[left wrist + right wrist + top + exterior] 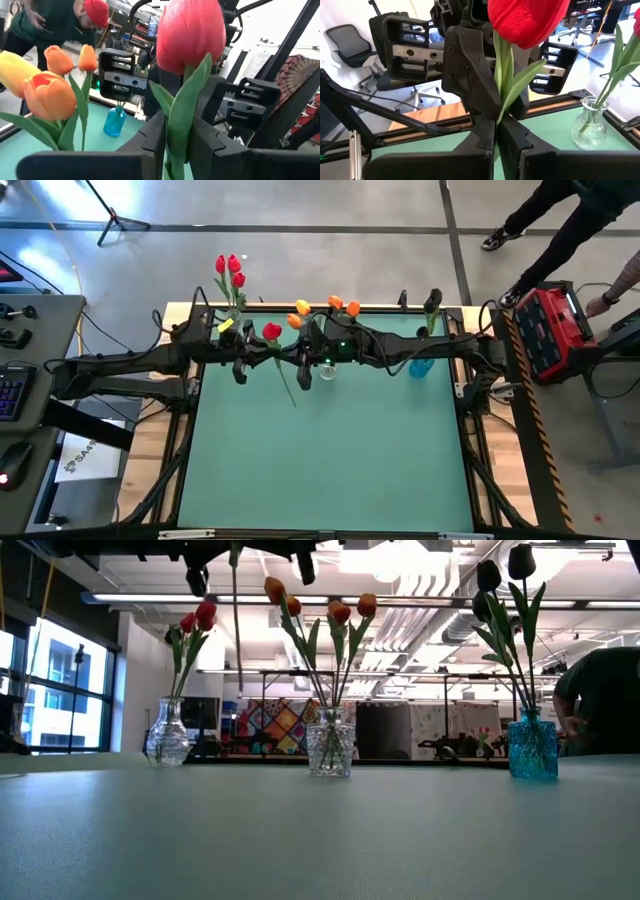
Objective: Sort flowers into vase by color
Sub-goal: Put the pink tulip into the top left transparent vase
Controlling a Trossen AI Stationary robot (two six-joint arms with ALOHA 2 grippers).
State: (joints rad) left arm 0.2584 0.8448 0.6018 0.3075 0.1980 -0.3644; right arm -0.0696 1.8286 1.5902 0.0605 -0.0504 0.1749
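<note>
A red tulip (272, 332) is held up in the air between both grippers, above the table's far part. Its head (189, 32) points up and its thin stem (237, 620) hangs down free. My left gripper (265, 358) (176, 150) comes in from the left and my right gripper (290, 360) (497, 135) from the right; the right is shut on the stem, the left is still closing on it. Other red tulips (230, 270) stand in a clear vase (168, 735) at far left. Orange tulips (325, 310) stand in the middle clear vase (330, 745). Dark tulips (505, 580) stand in a blue vase (532, 745). My left gripper is closing on the red tulip's stem and a leaf (177, 125) just below the head, between its two fingers, coming level from the table's left. The tulip stands upright, lifted clear. My right gripper pinches the same stem (498, 112) a little lower, right beneath the left fingers (470, 80), coming level from the table's right. The stem hangs free below.
The three vases stand in a row along the far part of the green table (330, 470); the near part lies open. A person (560, 220) stands beyond the far right corner by a red case (555, 330). A keyboard and mouse (10, 395) lie off the left.
</note>
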